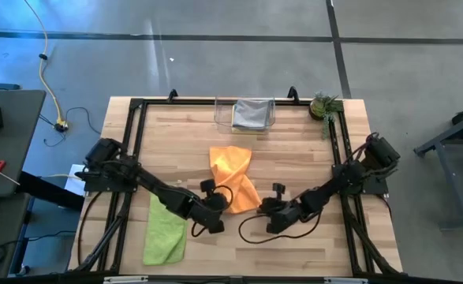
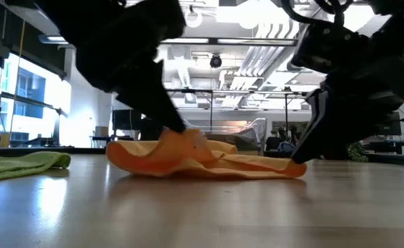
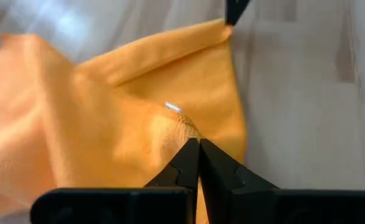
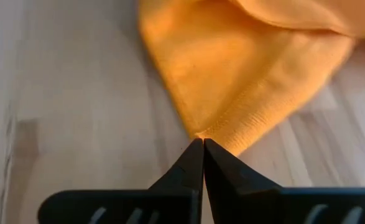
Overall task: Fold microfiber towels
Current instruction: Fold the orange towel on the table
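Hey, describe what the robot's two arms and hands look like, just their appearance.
Both arms are black and jointed, with loose black cables looping beside them. The left hand and right hand each end in two flat, matte black fingers tapering to a point. Pale slanted markings are visible at the base of the right hand's fingers.

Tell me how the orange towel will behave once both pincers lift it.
The orange towel lies crumpled in soft folds, so it probably hangs limp. Thin cloth, likely light. The left pincer and right pincer each pinch only an edge, so it may slip.

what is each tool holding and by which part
Both tools, left and right, are shut on the orange towel: each pinches a corner at its near edge.
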`<action>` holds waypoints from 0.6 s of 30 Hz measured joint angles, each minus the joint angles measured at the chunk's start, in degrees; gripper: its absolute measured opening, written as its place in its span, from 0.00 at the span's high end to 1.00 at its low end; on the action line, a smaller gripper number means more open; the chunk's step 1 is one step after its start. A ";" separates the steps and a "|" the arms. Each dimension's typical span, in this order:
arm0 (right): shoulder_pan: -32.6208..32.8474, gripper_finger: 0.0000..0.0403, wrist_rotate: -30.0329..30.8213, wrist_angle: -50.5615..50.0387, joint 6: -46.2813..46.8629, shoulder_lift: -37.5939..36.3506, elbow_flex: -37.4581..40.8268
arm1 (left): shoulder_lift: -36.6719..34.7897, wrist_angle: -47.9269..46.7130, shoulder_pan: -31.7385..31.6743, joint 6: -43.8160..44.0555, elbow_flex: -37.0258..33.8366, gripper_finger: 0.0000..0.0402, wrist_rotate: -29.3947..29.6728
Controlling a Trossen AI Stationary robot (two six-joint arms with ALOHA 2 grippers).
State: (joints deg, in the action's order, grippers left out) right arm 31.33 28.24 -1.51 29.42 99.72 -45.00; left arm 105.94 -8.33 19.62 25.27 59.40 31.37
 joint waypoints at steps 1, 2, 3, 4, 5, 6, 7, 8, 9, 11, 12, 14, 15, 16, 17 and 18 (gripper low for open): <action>0.52 1.00 1.45 -0.37 2.30 -0.01 0.03 | -0.88 -1.96 0.35 1.65 -0.06 1.00 1.20; 1.11 1.00 2.66 -0.67 4.95 -0.03 0.08 | -1.79 -3.52 0.79 3.38 -0.20 1.00 2.63; 1.61 1.00 3.61 -1.42 7.79 -0.21 0.15 | -2.10 -3.49 1.19 5.27 -0.09 1.00 4.02; 2.09 1.00 4.93 -2.43 10.34 -0.47 0.25 | -2.44 -3.99 1.50 7.59 0.07 1.00 5.06; 2.51 1.00 5.97 -2.70 12.57 -0.52 0.29 | -3.26 -6.24 2.09 9.87 -0.08 1.00 6.23; 3.04 1.00 6.66 -2.92 14.51 -0.54 0.27 | -4.08 -7.94 2.69 12.03 -0.28 1.00 7.83; 3.57 1.00 7.50 -3.97 16.38 -0.85 0.27 | -4.39 -7.58 3.21 14.13 -0.15 1.00 9.43; 4.04 1.00 8.39 -4.40 17.78 -1.16 0.29 | -4.86 -7.86 3.73 16.35 -0.02 1.00 10.90; 4.29 1.00 8.61 -4.25 18.71 -1.43 0.20 | -6.00 -9.75 4.43 18.39 -0.21 1.00 12.68; 5.14 1.00 9.11 -5.41 20.01 -2.92 0.16 | -7.65 -10.68 5.47 21.31 -0.30 1.00 16.54; 5.50 1.00 9.95 -5.82 20.12 -3.95 0.16 | -8.47 -10.70 5.78 22.63 -0.18 1.00 17.68; 5.71 1.00 11.32 -6.33 20.29 -6.14 0.09 | -11.47 -13.78 6.26 24.01 -0.70 1.00 20.28; 5.86 1.00 12.02 -7.75 20.27 -7.80 0.12 | -12.36 -12.61 6.39 24.25 -0.52 1.00 21.59; 5.88 1.00 12.38 -7.97 20.06 -9.34 0.14 | -13.47 -12.37 6.30 24.78 -0.28 1.00 22.42; 5.40 1.00 13.08 -7.50 19.63 -10.71 0.10 | -15.15 -14.69 6.30 25.29 -0.51 1.00 23.05; 5.20 1.00 13.85 -8.42 19.53 -12.35 0.05 | -16.66 -16.03 6.26 25.39 -0.78 1.00 24.14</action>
State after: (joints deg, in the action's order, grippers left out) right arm 36.53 42.10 -9.92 48.94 87.37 -44.95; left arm 89.28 -24.36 25.88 50.66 58.61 55.51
